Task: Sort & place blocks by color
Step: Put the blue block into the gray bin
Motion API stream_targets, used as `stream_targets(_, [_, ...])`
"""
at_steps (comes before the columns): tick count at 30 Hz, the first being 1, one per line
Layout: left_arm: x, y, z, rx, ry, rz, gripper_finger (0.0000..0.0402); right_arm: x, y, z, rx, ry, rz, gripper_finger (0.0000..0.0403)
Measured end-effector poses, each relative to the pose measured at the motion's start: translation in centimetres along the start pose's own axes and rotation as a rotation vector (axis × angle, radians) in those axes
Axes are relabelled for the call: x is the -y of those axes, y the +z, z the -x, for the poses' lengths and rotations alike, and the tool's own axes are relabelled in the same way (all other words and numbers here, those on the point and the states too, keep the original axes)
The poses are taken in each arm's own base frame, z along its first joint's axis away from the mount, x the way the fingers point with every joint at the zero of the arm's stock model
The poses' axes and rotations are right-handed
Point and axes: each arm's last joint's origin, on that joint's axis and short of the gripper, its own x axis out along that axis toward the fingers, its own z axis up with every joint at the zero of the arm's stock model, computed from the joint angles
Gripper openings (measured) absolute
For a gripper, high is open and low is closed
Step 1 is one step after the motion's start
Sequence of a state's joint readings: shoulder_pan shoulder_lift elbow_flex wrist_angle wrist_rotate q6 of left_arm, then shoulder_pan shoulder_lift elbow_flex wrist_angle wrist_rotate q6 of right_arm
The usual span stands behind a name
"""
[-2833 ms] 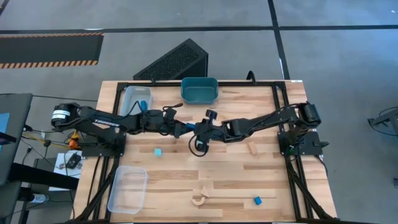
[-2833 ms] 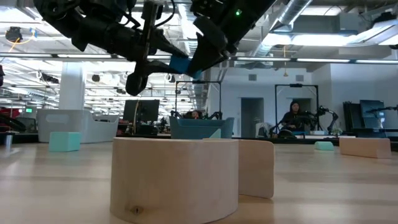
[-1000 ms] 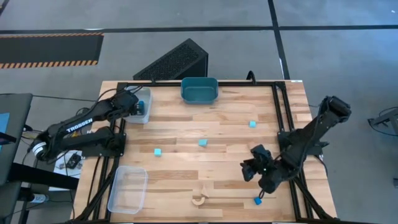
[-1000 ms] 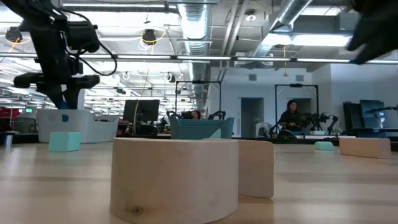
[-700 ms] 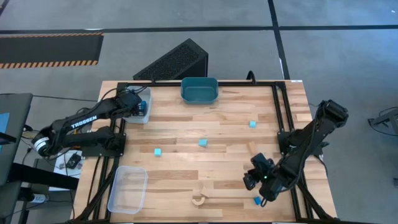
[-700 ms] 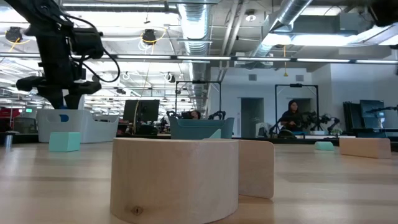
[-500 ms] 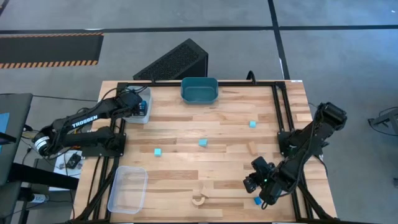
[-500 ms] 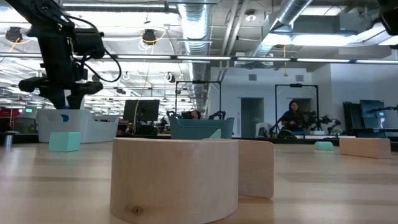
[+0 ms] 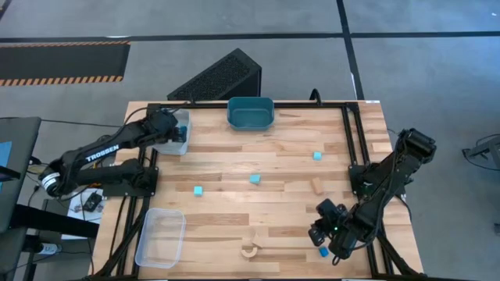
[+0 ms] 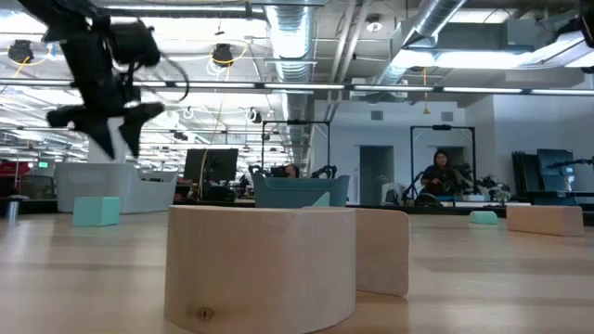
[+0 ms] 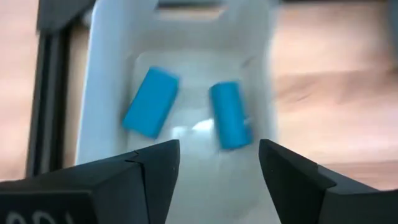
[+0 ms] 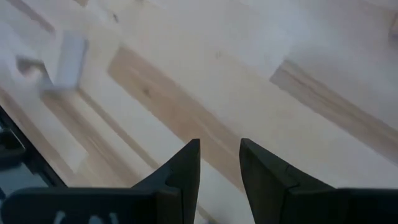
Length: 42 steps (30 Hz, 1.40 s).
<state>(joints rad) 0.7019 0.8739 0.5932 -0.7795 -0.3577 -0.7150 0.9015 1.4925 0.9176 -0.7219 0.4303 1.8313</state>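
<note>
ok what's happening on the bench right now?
Block sorting by colour. The left gripper is over the clear tray at the table's far left corner, fingers apart and empty; two darker blue blocks lie inside. The right gripper is low at the near right, by a darker blue block, jaws apart with nothing between them. Still loose on the table: three pale cyan blocks, a tan block and the wooden arch. The second clear tray and teal tub look empty.

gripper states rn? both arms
Left gripper: open, empty, over the clear tray holding two blue blocks.
Right gripper: open, empty, above bare table.
</note>
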Motion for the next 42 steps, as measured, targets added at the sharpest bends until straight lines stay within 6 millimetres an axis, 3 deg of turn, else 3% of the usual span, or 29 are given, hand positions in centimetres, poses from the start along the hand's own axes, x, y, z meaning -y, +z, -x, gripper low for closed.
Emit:
stream_targets(4, [1.3,1.4,2.3,0.149,-0.146,-0.014,0.0207,0.0,0.2,-0.2,-0.055,-0.018,0.078,0.0138])
stream_targets(8, [3.6,1.7,3.8,0.248,-0.397,-0.060,0.0205,-0.1,0.9,-0.4,-0.051,-0.030,0.121,0.0145])
stream_targets(14, [7.7,1.0,5.6,0.395,-0.659,-0.219,0.0193,-0.4,2.6,-1.2,-0.027,-0.046,0.141,0.0159])
stream_targets(19, [10.3,0.1,6.2,0.490,-0.768,-0.331,0.0190,-0.9,3.4,-1.5,-0.024,-0.017,0.118,0.0168])
stream_targets(24, [12.5,-1.1,6.2,0.489,-0.907,-0.476,0.0190,-1.1,2.9,-1.4,-0.101,0.011,0.114,0.0171])
stream_targets(33, [17.0,-4.5,5.2,0.479,-1.121,-0.573,0.0190,-0.9,1.7,-0.9,-0.122,0.006,0.052,0.0153])
stream_targets(42, [19.6,-4.8,7.4,0.504,-1.143,-0.738,0.0190,-0.4,-1.1,0.3,-0.165,0.029,-0.050,0.0140])
